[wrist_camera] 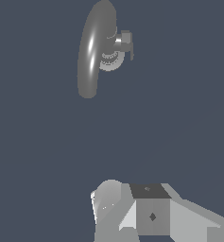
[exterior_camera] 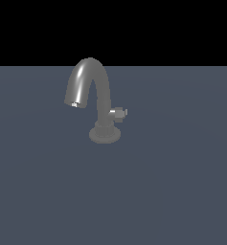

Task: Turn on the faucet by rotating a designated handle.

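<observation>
The faucet (exterior_camera: 104,107) stands on the surface (exterior_camera: 182,191), its handle (exterior_camera: 119,113) jutting toward three o'clock in the exterior view. The jaws' state cannot be told. Approaching from well apart, they risk bumping the far larger spout (wrist_camera: 94,47), missing the stubby handle.

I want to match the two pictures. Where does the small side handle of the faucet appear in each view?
Exterior view: the handle sticks out from the stem toward the exterior view's right, just above the round base.
Wrist view: the handle juts sideways from the stem, seen from above, far from the claw.
Shared landmark: the arched spout, which the handle sits beside in both.
</observation>
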